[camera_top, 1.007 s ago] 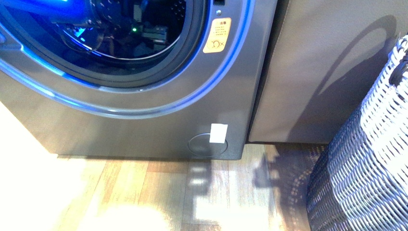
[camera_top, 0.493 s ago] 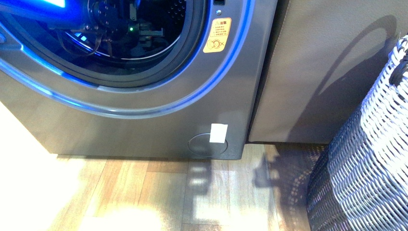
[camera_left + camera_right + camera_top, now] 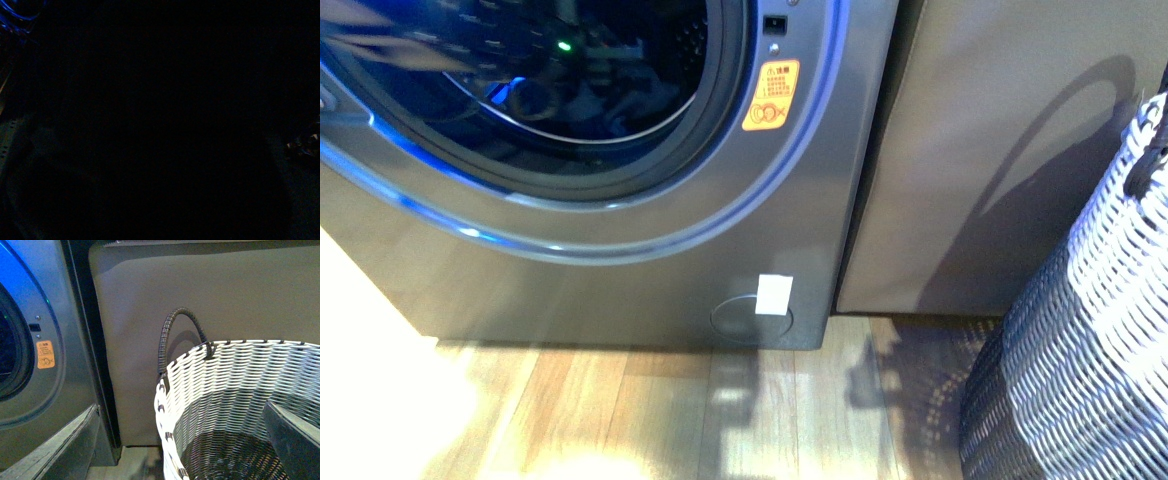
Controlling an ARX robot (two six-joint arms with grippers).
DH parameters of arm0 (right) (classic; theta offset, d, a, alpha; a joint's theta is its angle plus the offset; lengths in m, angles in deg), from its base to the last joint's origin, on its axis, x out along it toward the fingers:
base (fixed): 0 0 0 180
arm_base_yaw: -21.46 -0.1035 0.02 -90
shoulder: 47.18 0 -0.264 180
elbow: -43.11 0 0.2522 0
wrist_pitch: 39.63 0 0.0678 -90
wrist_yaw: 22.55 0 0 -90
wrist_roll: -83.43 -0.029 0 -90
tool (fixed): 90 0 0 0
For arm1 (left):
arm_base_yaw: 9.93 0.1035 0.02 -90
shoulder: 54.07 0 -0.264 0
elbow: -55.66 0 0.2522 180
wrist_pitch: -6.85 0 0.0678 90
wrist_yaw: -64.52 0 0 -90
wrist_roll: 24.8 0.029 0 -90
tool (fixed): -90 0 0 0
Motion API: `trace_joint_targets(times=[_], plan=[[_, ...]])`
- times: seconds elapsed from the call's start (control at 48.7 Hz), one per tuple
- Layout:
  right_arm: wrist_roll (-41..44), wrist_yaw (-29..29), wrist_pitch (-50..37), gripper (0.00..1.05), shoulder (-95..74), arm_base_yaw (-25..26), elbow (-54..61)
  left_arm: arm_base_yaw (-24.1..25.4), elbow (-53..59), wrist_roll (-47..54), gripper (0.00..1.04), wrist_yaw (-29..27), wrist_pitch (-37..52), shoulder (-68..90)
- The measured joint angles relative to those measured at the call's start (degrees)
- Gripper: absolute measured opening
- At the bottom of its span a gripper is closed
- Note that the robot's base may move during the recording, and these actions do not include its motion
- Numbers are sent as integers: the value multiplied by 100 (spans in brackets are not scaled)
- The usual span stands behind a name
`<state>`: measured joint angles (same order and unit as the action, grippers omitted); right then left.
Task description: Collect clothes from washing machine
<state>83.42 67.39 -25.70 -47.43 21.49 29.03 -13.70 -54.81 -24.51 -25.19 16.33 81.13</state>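
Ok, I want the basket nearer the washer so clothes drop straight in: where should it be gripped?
Probably the dark wrapped handle arching upright above the rim of the basket. Come from above, pincer closing across the arch's top; the gap beneath leaves room for a finger.

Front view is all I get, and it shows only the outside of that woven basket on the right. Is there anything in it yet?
Observer: The right wrist view looks into the basket. Nothing lies in the part of its inside that shows.
Operator: Does it have something to carry it by?
Observer: Yes, a dark wrapped handle arches up above the rim on the side nearest the washer.
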Motion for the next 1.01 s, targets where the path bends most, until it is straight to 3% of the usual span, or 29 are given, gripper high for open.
trace_joint_targets(times=[0.534, 0.699, 1.007], plan=[[0, 0, 0, 97, 0, 0, 0, -280, 3711, -55, 13, 455, 1523, -2872], [0, 0, 0, 97, 0, 0, 0, -275, 4511, -72, 13, 752, 1349, -4050], [0, 0, 0, 97, 0, 0, 0, -243, 4883, -26, 13, 1281, 555, -5737]])
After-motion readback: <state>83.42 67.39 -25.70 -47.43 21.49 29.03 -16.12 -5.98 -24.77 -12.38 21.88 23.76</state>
